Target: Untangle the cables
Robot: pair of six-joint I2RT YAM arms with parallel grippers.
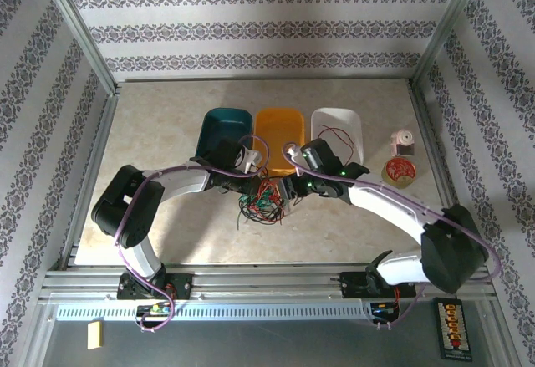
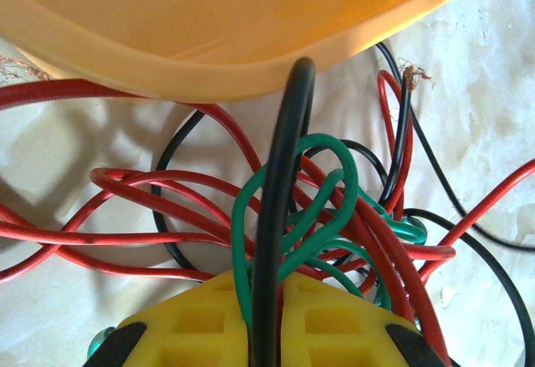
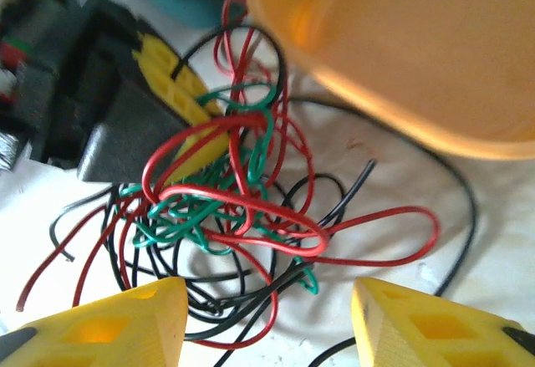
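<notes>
Cables: red, green and black cables [image 1: 262, 200] are lying in one tangled heap at the middle of the marbled tabletop [image 1: 159, 133], just in front of the orange bin [image 1: 280, 120].
Left pincer: the left pincer [image 2: 269, 292] is clamping almost fully closed on a black cable [image 2: 280, 175], with a green strand [image 2: 318, 183] running in beside it.
Right pincer: the right pincer [image 3: 269, 293] is hovering at the heap with its yellow fingers [image 3: 109, 325] standing wide apart, gripping nothing.
Bins: a teal bin [image 1: 227, 114], the orange bin and a white bin [image 1: 334, 117] are sitting in a row behind the heap.
Tub: a round tub with a red lid [image 1: 400, 170] is sitting right of the white bin.
</notes>
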